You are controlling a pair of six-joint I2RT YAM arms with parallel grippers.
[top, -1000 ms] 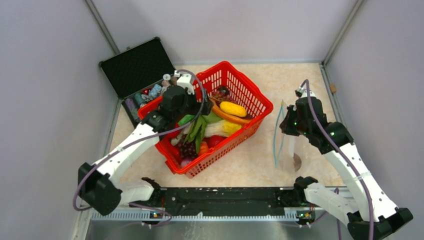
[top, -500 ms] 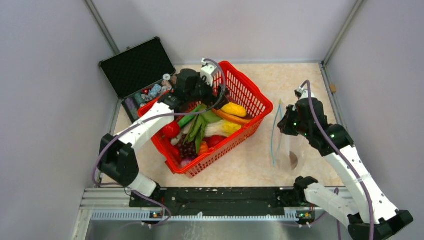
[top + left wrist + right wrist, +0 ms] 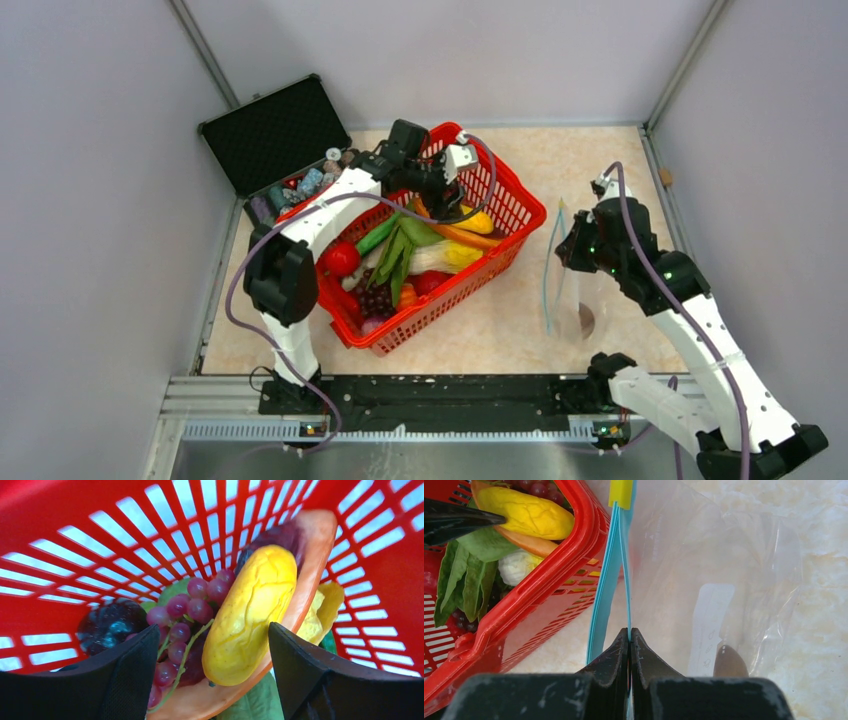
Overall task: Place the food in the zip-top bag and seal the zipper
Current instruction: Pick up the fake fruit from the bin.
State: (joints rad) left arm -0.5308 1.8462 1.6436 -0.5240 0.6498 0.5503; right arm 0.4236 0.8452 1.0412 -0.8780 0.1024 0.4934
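Observation:
The food lies heaped in a red lattice basket (image 3: 505, 182). My left gripper (image 3: 214, 627) is down inside the basket's far end and open. Its fingers stand either side of a yellow oblong piece (image 3: 252, 610), with a gap on the left only. The yellow piece rests on an orange slice (image 3: 312, 575), next to purple grapes (image 3: 190, 605). My right gripper (image 3: 630, 630) is shut on one light-blue lip of the zipper (image 3: 608, 580). It holds the clear zip-top bag (image 3: 734, 555) upright right of the basket, mouth gaping. A brown piece (image 3: 729, 662) sits inside the bag.
An open black case (image 3: 275, 130) with small bottles (image 3: 310, 182) stands at the back left, touching the basket. A red tomato (image 3: 340, 258) and green leaves (image 3: 400, 250) fill the basket's middle. A yellow slider (image 3: 621, 492) sits at the zipper's far end. Grey walls enclose the table.
My left gripper has moved a little right over the basket, to the yellow piece at the far end. My right gripper and the bag have barely moved.

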